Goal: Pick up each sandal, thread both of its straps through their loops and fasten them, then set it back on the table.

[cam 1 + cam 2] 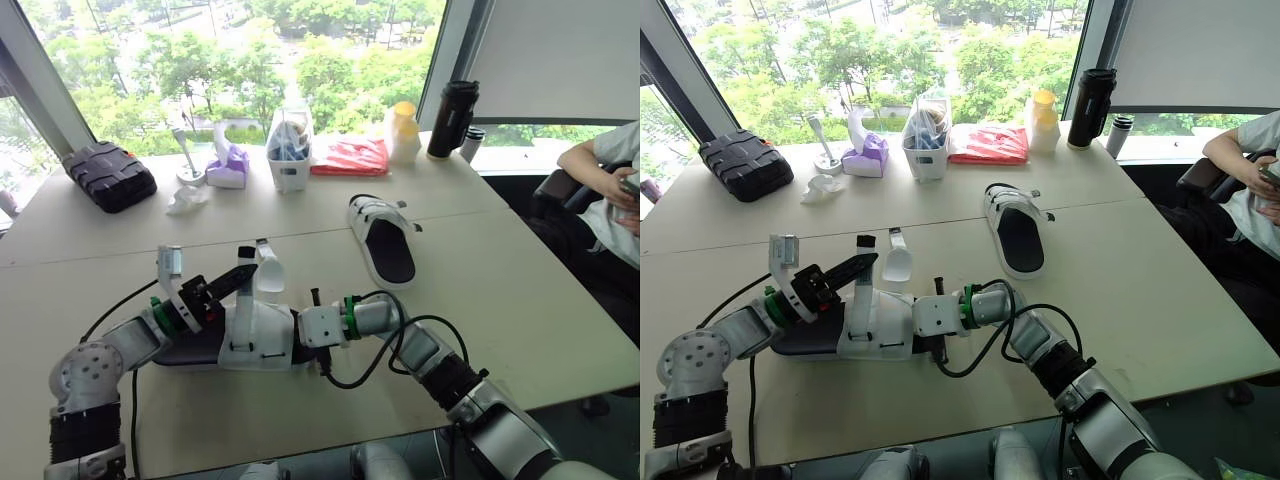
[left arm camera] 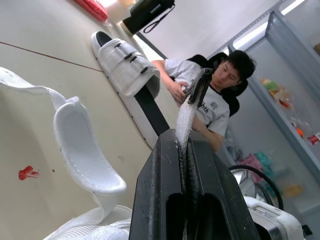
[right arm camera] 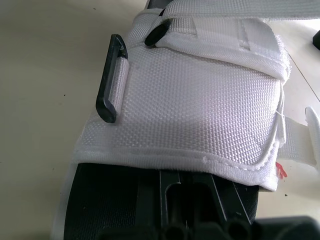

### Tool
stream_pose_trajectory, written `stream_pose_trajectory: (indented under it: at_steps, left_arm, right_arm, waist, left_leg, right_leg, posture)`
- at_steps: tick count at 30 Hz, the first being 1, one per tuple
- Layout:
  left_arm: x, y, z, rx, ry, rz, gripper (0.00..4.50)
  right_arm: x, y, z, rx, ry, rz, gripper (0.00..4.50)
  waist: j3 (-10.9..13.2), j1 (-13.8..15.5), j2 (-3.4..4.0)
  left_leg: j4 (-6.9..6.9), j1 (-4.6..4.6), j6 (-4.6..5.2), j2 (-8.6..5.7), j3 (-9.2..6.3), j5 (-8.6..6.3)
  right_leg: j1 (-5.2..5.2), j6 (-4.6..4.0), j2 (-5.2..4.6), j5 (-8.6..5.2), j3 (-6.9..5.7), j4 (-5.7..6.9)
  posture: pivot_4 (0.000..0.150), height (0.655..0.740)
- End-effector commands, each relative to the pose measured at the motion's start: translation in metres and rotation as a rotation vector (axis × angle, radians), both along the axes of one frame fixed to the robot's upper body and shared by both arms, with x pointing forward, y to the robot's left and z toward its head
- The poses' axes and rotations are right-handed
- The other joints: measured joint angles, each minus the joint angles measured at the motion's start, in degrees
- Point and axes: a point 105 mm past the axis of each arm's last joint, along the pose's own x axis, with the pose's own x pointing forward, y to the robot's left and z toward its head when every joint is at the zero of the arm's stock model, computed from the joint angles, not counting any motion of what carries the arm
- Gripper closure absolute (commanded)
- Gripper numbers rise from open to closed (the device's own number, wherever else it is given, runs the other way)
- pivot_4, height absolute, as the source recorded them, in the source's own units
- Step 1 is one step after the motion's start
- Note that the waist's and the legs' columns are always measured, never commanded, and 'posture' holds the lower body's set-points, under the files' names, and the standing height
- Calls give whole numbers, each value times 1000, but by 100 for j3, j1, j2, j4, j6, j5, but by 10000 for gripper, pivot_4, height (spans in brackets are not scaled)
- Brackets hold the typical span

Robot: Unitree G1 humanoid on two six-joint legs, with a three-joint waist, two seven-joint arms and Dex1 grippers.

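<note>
The task looks about half done. The far sandal lies flat on the counter, right of centre in the head view and apart from both arms. In the left wrist view its two straps sit closed across the upper, so I judge that one finished (the fastening itself is too small to confirm).

The near sandal is the one being worked on. It sits in the lower left of the head view between the two hands, with its sole on or just above the counter. The left hand has its fingers pressed together on one strap. It pinches the white webbing just below the black tip and holds it upward, clear of the upper. The second strap curls free beside it, unfastened.

The right hand is against the side of the sandal nearer frame centre, and I cannot tell whether it is clamped there. In the right wrist view the black loop at the edge of the white upper has nothing passed through it. Both straps of this sandal are yet to be threaded and fastened, and then it has to be set down.
</note>
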Motion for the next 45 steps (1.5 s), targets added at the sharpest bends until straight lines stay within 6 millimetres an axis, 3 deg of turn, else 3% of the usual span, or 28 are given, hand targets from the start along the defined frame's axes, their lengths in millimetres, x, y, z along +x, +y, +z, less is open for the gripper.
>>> stream_pose_trajectory:
  at_steps: [1,14,23,27,33,37,45]
  left_arm:
    - [1,8,5,-12,-41,42,44534]
    - [21,12,-23,70,2,82,44534]
    - [14,23,-42,83,101,78,44534]
    - [14,28,-45,97,113,99,31166]
    - [17,37,-56,291,93,139,433]
    - [22,45,-57,399,98,182,433]
    - [25,43,-32,359,10,198,433]
  right_arm:
    - [-7,-10,-34,-122,81,-11,45000]
    - [-7,-11,-34,-126,78,-12,45000]
    - [-7,-12,-34,-126,78,-18,45000]
    - [-6,-11,-34,-124,66,-15,45000]
    - [-6,-9,-34,-122,69,-12,45000]
    - [-5,-9,-34,-120,68,-12,45000]
    - [-6,-7,-34,-119,69,-10,45000]
  waist:
    - [0,1,0]
    - [-1,2,-1]
    - [-2,0,0]
    - [-1,-4,0]
    - [-8,2,11]
    - [-12,-3,18]
    - [-12,-2,20]
  left_leg:
    - [0,0,0,0,0,0]
    - [-3,1,-4,-2,22,2]
    - [-3,3,-4,-1,22,2]
    - [-7,4,-4,-1,22,3]
    - [-12,10,-7,-1,24,4]
    - [-12,20,-15,3,19,10]
    - [-17,20,-17,4,17,12]
  right_leg:
    - [0,0,0,0,0,0]
    - [0,-11,0,-5,0,0]
    - [1,-9,-1,6,0,0]
    - [1,-9,-1,7,0,0]
    - [5,-13,-2,5,0,0]
    - [12,-20,5,-7,-1,8]
    - [11,-8,7,0,-2,8]
  posture:
    - [1500,7400]
    - [1500,7400]
    - [1500,7400]
    - [1500,7400]
    - [1500,7400]
    - [1500,7400]
    - [1500,7400]
